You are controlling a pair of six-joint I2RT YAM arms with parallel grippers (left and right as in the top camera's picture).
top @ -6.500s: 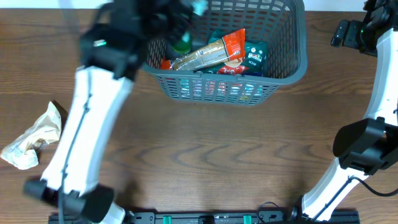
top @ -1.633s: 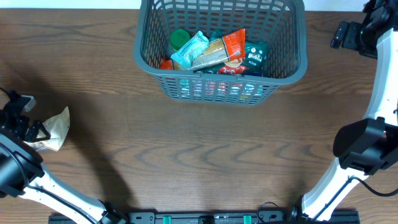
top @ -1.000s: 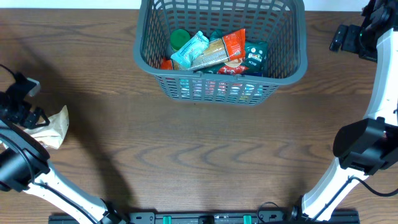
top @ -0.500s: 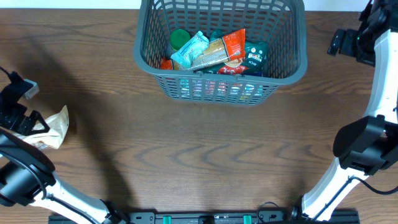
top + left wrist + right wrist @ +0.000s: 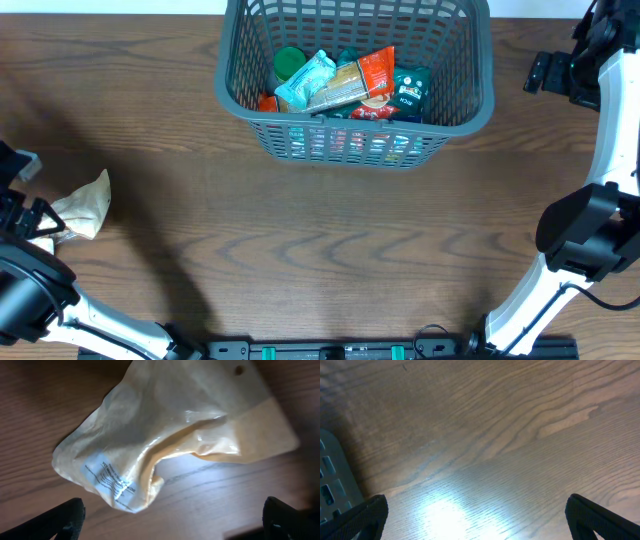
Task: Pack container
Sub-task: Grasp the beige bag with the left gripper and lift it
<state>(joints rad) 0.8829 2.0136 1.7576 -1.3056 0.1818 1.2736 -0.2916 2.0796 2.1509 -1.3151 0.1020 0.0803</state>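
- Left wrist view, closest in: the left gripper (image 5: 175, 527) has its fingers (image 5: 67, 519) released. The two dark tips sit spread at the bottom corners, with only wood grain between them.
- Just past those tips lies a crumpled tan bag (image 5: 175, 435). It is glossy, with a small printed label near its lower left fold and a punched hole by its top edge. It rests flat on the tabletop (image 5: 225, 502), and neither tip is seen to touch it.
- Right wrist view: the right gripper (image 5: 480, 522) is likewise released, its fingers (image 5: 365, 517) wide apart over bare, brightly lit wood and grasping nothing. A slotted grey corner of the container (image 5: 330, 485) shows at the left edge.
- Overhead, the crumpled tan bag (image 5: 85, 205) lies well to the left of the container (image 5: 350, 140) and nearer the robot. The left gripper (image 5: 22, 215) is just beside the bag on the side away from the container.
- That container stands upright at the far middle of the tabletop (image 5: 320, 250), with its far end cut off by the frame.
- Inside the container, a red-and-tan packet (image 5: 350, 85) lies slantwise on top, and a light blue packet (image 5: 305, 80) touches its left end. A green lid (image 5: 290, 62) lies behind the blue one, and a dark green packet (image 5: 410, 88) is by the right wall.
- The right gripper (image 5: 560, 72) hangs to the right of the container, clear of its rim.
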